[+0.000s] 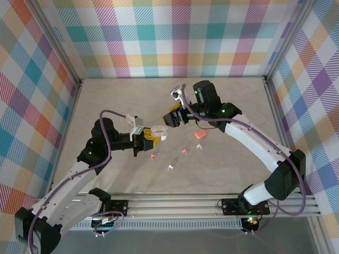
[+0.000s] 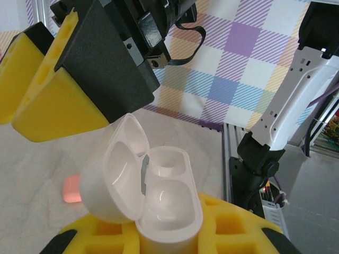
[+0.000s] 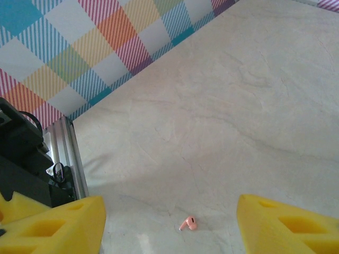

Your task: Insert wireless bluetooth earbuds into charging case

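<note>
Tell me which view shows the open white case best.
Left wrist: the case sits close up in the left gripper, lid open, both sockets visibly empty. The top external view gives the case as a small white shape at that gripper's tip, inside unreadable. The right wrist camera faces a pink earbud on the table.

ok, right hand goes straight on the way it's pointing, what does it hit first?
Likely the bare table, right by the pink earbud ahead of the right hand; depth is unclear, so possibly that earbud first.
</note>
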Tool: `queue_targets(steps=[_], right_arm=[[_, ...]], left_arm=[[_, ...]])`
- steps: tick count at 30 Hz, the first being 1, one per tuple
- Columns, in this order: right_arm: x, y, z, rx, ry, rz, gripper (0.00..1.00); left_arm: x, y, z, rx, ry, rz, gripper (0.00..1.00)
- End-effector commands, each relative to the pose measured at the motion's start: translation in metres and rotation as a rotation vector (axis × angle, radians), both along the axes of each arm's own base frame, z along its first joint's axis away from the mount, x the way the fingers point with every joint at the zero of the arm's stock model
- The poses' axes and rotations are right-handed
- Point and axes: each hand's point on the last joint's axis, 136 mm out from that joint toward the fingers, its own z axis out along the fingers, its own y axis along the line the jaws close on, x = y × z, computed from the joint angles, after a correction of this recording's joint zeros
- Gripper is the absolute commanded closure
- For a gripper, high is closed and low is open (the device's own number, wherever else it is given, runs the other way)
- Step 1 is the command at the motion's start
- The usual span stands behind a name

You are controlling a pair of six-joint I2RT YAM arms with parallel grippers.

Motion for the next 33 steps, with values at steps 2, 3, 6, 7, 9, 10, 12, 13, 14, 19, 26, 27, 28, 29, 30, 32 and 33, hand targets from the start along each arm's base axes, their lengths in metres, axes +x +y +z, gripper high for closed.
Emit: queue_targets(steps=[2,3,6,7,9,10,12,13,14,19,26,27,28,29,30,32,33], right_arm=[[-0.007,-0.006,0.024,0.04,0.007,-0.027,0.33],[-0.008,-0.009,0.024,0.037,0.015,-0.041,0.33],[-0.01,-0.022,0.019,0.01,0.048,-0.099,0.34],[-0.01,-0.027,0.014,-0.006,0.064,-0.122,0.35],[-0.012,-0.036,0.003,-0.036,0.092,-0.153,0.36],[-0.014,-0.041,-0.007,-0.06,0.11,-0.173,0.37],[-0.017,-0.051,-0.027,-0.099,0.155,-0.21,0.38],[-0.019,-0.056,-0.038,-0.118,0.183,-0.231,0.38],[-0.02,-0.06,-0.047,-0.135,0.213,-0.254,0.39],[-0.029,-0.087,-0.109,-0.218,0.47,-0.483,0.43],[-0.064,-0.092,-0.175,-0.32,0.744,-0.656,0.47],[-0.07,-0.09,-0.181,-0.333,0.766,-0.687,0.48],[-0.075,-0.088,-0.185,-0.334,0.788,-0.716,0.49],[-0.08,-0.085,-0.19,-0.33,0.811,-0.745,0.52],[-0.083,-0.082,-0.195,-0.326,0.821,-0.765,0.55],[-0.089,-0.075,-0.204,-0.315,0.819,-0.807,0.58],[-0.093,-0.073,-0.208,-0.319,0.824,-0.825,0.59]], left_arm=[[0.002,0.001,0.005,0.001,-0.019,0.011,1.0],[0.003,0.002,0.003,0.005,-0.016,0.018,1.0],[0.007,0.005,-0.003,0.012,0.002,0.038,1.0],[0.009,0.006,-0.006,0.015,0.01,0.047,1.0],[0.01,0.007,-0.01,0.017,0.02,0.057,1.0],[0.01,0.008,-0.013,0.019,0.027,0.062,1.0],[0.01,0.01,-0.016,0.018,0.033,0.077,1.0],[0.01,0.012,-0.019,0.019,0.039,0.086,1.0],[0.01,0.013,-0.021,0.021,0.04,0.093,1.0],[0.009,0.02,-0.029,0.039,0.05,0.134,1.0],[0.018,0.029,-0.034,0.066,0.066,0.232,1.0],[0.02,0.031,-0.035,0.074,0.072,0.248,1.0],[0.021,0.033,-0.035,0.082,0.078,0.263,1.0],[0.021,0.034,-0.035,0.088,0.083,0.27,1.0],[0.02,0.035,-0.034,0.092,0.084,0.272,1.0],[0.015,0.034,-0.032,0.089,0.079,0.256,1.0],[0.013,0.035,-0.032,0.089,0.081,0.253,1.0]])
